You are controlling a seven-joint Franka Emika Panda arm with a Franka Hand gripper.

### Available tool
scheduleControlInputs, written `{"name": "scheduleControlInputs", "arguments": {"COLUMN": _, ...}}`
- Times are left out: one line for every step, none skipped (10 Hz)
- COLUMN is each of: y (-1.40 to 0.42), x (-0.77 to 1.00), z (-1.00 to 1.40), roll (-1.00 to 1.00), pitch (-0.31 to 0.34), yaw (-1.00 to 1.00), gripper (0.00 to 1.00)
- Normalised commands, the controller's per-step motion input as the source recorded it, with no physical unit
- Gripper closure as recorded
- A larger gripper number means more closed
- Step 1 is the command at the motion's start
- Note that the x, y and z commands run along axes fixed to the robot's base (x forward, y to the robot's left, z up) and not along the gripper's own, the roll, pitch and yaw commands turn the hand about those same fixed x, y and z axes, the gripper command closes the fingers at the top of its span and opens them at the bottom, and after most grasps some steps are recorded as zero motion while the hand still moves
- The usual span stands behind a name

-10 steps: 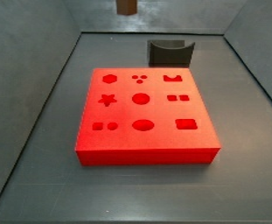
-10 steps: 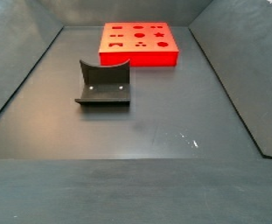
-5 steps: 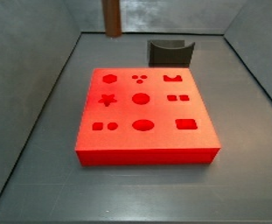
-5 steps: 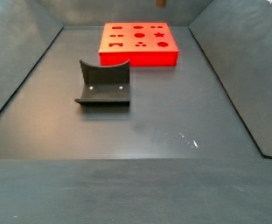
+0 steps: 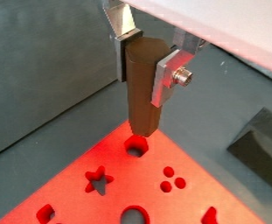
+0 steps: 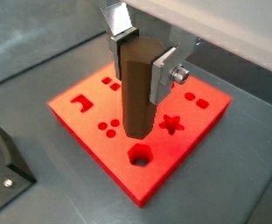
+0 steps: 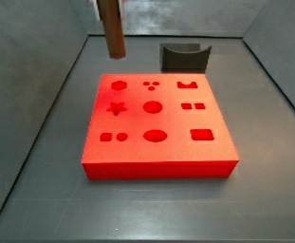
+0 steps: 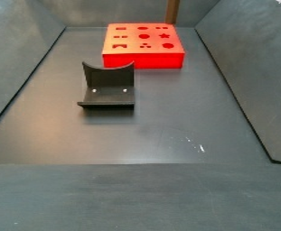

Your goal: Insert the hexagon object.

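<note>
My gripper is shut on the hexagon object, a long reddish-brown peg that hangs upright between the silver fingers. In both wrist views its lower end hovers above the red block, close to the hexagon hole and apart from it. In a side view the peg hangs above the block's far left corner, above the hexagon hole. In a side view only the peg's tip shows above the red block. The gripper itself is out of frame in one side view, and only its fingertips show at the top edge of the other.
The red block has several shaped cut-outs: star, circles, square, notched shape. A dark grey curved holder stands behind the block and shows in a side view as well. Grey walls ring the dark floor.
The peg has come down into view and shifted left in a side view, from above the back wall to above the block's hexagon-hole corner. The grip is unchanged.
</note>
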Motion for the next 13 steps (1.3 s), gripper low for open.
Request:
{"name": "scheduleControlInputs", "arguments": {"y": 0.00, "x": 0.23, "z": -0.47, "roll": 0.00, "pitch": 0.384, "yaw": -0.09, "gripper": 1.00}}
{"name": "scheduleControlInputs", "arguments": {"y": 0.04, "x": 0.23, "z": -0.42, "roll": 0.00, "pitch": 0.383, "yaw": -0.10, "gripper": 1.00}}
{"name": "scheduleControlInputs", "arguments": {"y": 0.00, "x": 0.27, "z": -0.30, "roll": 0.00, "pitch": 0.207, "yaw": -0.02, "gripper": 1.00}}
{"name": "scheduleControlInputs", "arguments": {"y": 0.00, "x": 0.19, "z": -0.36, "roll": 0.00, "pitch": -0.029, "yaw": 0.00, "gripper": 1.00}}
{"name": "scheduleControlInputs", "arguments": {"y": 0.00, "x": 0.00, "z": -0.42, "roll": 0.03, "pitch": -0.287, "yaw": 0.00, "gripper": 1.00}}
{"name": "scheduleControlInputs", "arguments": {"y": 0.00, "x": 0.00, "z": -0.37, "roll": 0.05, "pitch": -0.261, "yaw": 0.00, "gripper": 1.00}}
{"name": "scheduleControlInputs", "arguments": {"y": 0.00, "x": 0.00, "z": -0.03, "roll": 0.05, "pitch": -0.067, "yaw": 0.00, "gripper": 1.00}}
{"name": "scheduleControlInputs", "arguments": {"y": 0.00, "x": 0.00, "z": 0.00, "roll": 0.01, "pitch": -0.007, "yaw": 0.00, "gripper": 1.00}}
{"name": "scheduleControlInputs", "arguments": {"y": 0.00, "x": -0.01, "z": -0.04, "roll": 0.02, "pitch": -0.071, "yaw": 0.00, "gripper": 1.00}}
{"name": "scheduleControlInputs", "arguments": {"y": 0.00, "x": 0.00, "z": -0.16, "roll": 0.06, "pitch": -0.130, "yaw": 0.00, "gripper": 1.00}}
{"name": "scheduleControlInputs", "arguments": {"y": -0.01, "x": 0.00, "z": -0.33, "roll": 0.14, "pitch": -0.179, "yaw": 0.00, "gripper": 1.00}}
{"name": "scheduleControlInputs", "arguments": {"y": 0.00, "x": -0.04, "z": -0.35, "roll": 0.17, "pitch": -0.171, "yaw": 0.00, "gripper": 1.00}}
{"name": "scheduleControlInputs", "arguments": {"y": 0.00, "x": -0.09, "z": -0.34, "roll": 0.17, "pitch": -0.141, "yaw": 0.00, "gripper": 1.00}}
